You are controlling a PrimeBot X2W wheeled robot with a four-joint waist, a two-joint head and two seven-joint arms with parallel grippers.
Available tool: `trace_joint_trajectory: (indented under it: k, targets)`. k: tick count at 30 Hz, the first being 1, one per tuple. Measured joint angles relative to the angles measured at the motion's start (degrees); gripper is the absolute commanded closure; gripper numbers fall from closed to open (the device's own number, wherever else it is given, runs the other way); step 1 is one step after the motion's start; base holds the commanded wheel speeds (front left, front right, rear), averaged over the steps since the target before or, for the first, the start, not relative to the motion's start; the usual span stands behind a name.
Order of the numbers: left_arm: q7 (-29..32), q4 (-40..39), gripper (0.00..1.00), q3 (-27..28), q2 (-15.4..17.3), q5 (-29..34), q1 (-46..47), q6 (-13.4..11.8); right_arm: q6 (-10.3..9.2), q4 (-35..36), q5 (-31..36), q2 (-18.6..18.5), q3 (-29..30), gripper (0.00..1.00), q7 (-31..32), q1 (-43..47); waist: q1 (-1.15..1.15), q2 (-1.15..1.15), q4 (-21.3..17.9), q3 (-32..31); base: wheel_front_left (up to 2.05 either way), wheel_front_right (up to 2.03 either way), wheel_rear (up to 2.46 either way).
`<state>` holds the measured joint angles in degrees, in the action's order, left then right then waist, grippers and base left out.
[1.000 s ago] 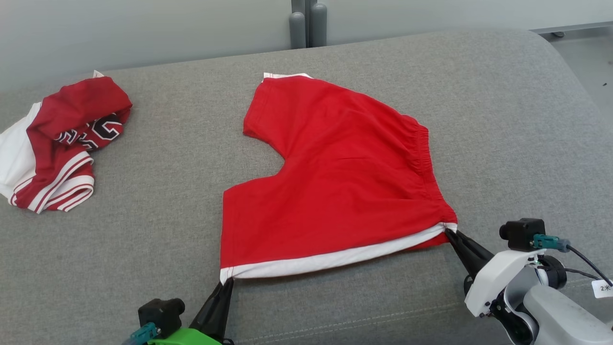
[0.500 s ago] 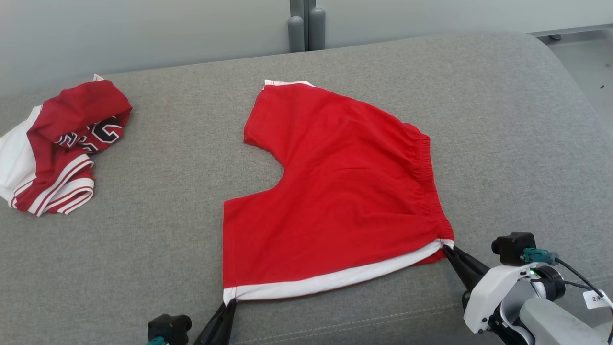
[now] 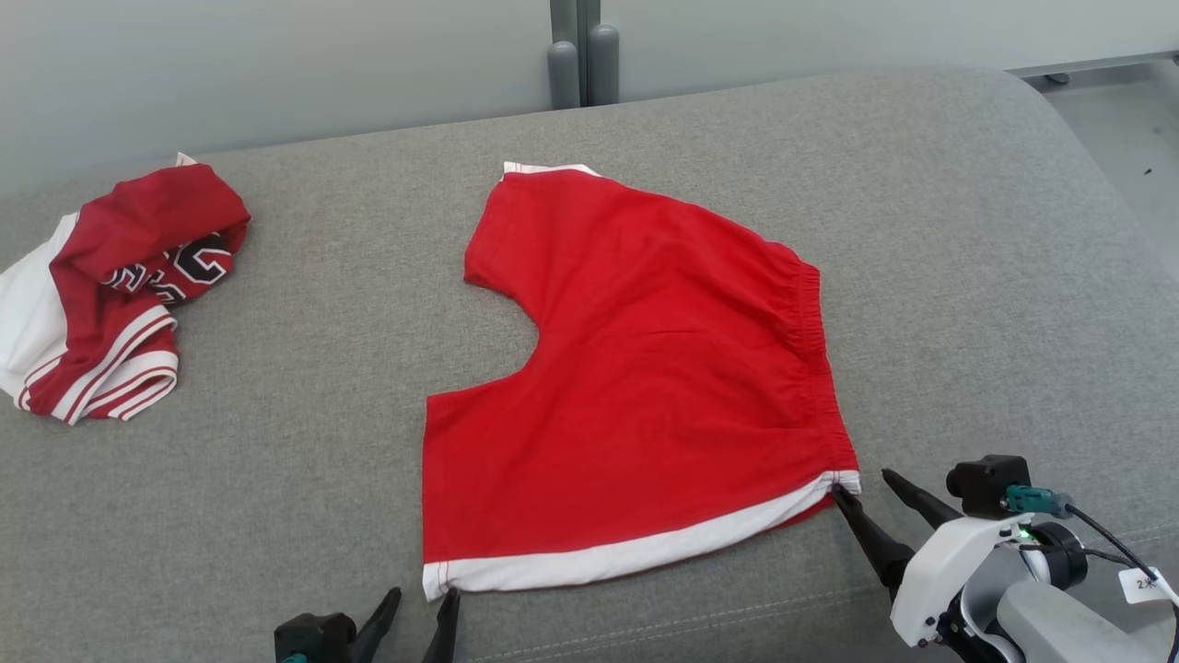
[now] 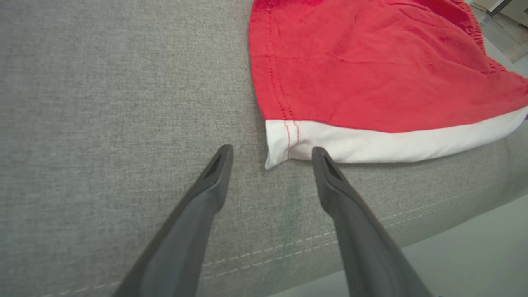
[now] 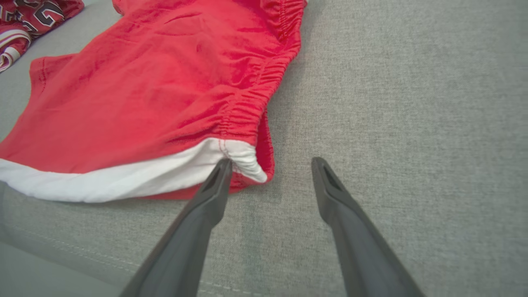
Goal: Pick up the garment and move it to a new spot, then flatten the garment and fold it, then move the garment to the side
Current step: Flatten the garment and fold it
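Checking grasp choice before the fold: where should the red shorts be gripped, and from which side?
Grip the red shorts at the two near corners of the white band, coming from the robot's side with fingers low. That edge lies flat, straight and nearest, and the open left gripper and right gripper sit at its ends.

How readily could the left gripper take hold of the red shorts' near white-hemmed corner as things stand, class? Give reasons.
Likely yes. The left gripper has its jaws open with that corner of the red shorts lying between their tips, flat on the grey cushion; nothing blocks the way.
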<state>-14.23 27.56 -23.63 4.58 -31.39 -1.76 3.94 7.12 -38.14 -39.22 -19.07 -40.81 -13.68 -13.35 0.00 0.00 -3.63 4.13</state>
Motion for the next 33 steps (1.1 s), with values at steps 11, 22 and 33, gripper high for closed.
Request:
trace_joint_trajectory:
  k: [11,22,33]
  targets:
    - [0.0,-3.4,0.00,3.3,0.9,2.1,0.0,-2.0,-1.23,1.5,1.2,-0.5,3.0,0.00,-0.5,1.7,0.00,0.00,-0.5,-1.7,0.00,0.00,0.00]
    - [0.0,-11.7,0.00,6.8,0.2,5.0,0.2,-4.2,-7.30,11.6,5.3,-1.0,11.6,0.00,-0.6,0.8,0.00,0.00,-1.4,-4.0,0.00,0.00,0.00]
    - [0.0,-16.0,0.00,10.1,-0.2,8.3,1.5,-7.1,-10.72,19.5,9.3,1.0,16.0,0.00,-0.7,0.3,0.00,0.00,-1.6,-5.0,0.00,0.00,0.00]
